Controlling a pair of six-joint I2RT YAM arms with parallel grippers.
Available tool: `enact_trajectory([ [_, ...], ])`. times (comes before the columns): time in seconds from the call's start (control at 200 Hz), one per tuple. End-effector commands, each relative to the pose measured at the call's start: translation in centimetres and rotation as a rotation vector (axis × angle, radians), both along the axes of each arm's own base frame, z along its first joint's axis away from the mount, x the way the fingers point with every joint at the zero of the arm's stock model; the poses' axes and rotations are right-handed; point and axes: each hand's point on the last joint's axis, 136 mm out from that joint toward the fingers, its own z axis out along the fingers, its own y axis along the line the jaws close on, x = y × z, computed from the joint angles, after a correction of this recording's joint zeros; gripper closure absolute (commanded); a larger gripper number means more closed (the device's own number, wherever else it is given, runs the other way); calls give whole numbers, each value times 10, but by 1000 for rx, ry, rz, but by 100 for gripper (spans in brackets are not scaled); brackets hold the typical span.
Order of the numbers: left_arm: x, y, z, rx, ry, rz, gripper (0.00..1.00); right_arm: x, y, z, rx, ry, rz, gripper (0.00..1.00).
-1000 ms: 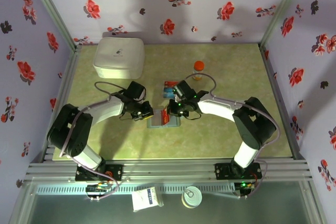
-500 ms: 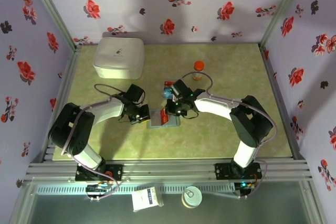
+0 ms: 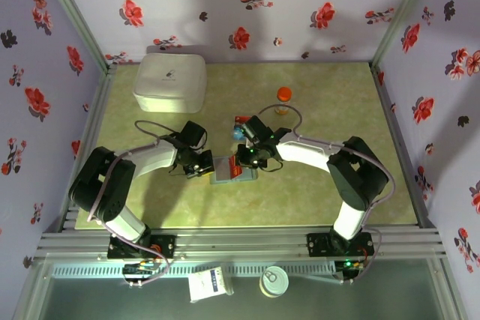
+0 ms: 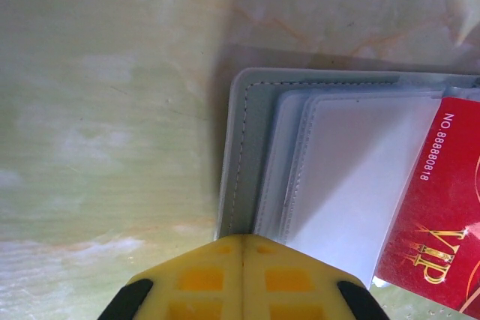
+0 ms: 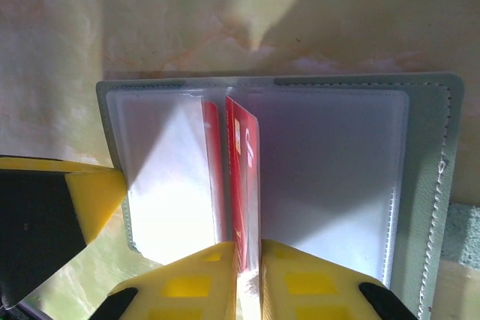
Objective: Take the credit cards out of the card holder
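Note:
The grey-blue card holder [image 3: 223, 176] lies open on the table, its clear sleeves [image 5: 330, 170] showing. My left gripper [image 4: 241, 239] is shut with nothing between its tips, which rest on the holder's left edge [image 4: 241, 148]. My right gripper [image 5: 249, 249] is closing on a red credit card [image 5: 245, 155] that stands on edge at the centre fold, with a clear sleeve beside it. In the left wrist view that red card [image 4: 439, 215] carries gold VIP lettering. Another red card [image 3: 241, 119] and a blue card [image 3: 238, 133] lie on the table just behind the holder.
A large white box [image 3: 170, 80] stands at the back left. An orange-capped bottle [image 3: 283, 97] stands behind my right arm. The left gripper's yellow finger [image 5: 94, 192] sits close to the holder's corner in the right wrist view. Floral walls enclose the table.
My left gripper has shut fully and come down slightly at the holder's edge. The right gripper shifted a little to the left over the holder.

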Motion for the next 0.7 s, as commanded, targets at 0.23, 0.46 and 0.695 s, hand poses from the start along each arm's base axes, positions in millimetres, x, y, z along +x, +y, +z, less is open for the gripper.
enact_trajectory([
  [0.23, 0, 4, -10, 27, 16, -17, 96, 1, -1, 16, -4, -29, -12, 93],
  [0.46, 2, 4, -11, 30, 16, -17, 96, 4, -6, 36, -13, -79, -9, 95],
  [0.695, 6, 4, -11, 29, 12, -19, 96, 7, -18, 54, -55, -139, 29, 95],
])
